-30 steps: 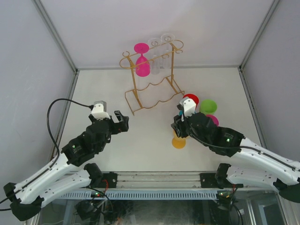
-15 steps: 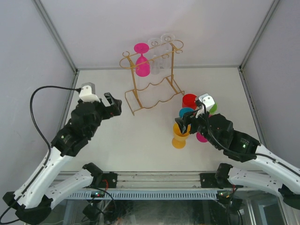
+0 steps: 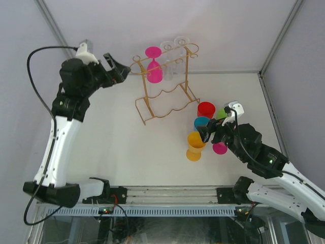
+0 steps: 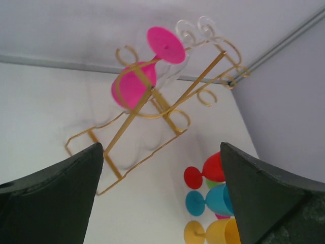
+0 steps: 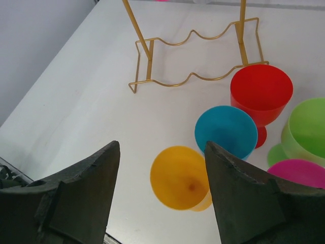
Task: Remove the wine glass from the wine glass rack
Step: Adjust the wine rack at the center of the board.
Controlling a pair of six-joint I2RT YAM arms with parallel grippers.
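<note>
Both hands are spread: the right hand (image 3: 206,133) has released the orange wine glass (image 3: 194,147), the left hand (image 3: 119,68) has risen toward the pink wine glass (image 3: 154,64), probably next.

Left end effector (image 3: 120,70) raised near rack (image 5: 244,35); right end effector (image 3: 207,133) off orange glass (image 3: 194,146).

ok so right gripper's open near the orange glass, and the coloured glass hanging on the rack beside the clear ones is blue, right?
Not blue. The coloured glass hanging on the wine glass rack beside the clear glasses is the pink wine glass, plain in the left wrist view. The blue glass stands on the table. The rest holds: the right gripper is open near the orange glass.
</note>
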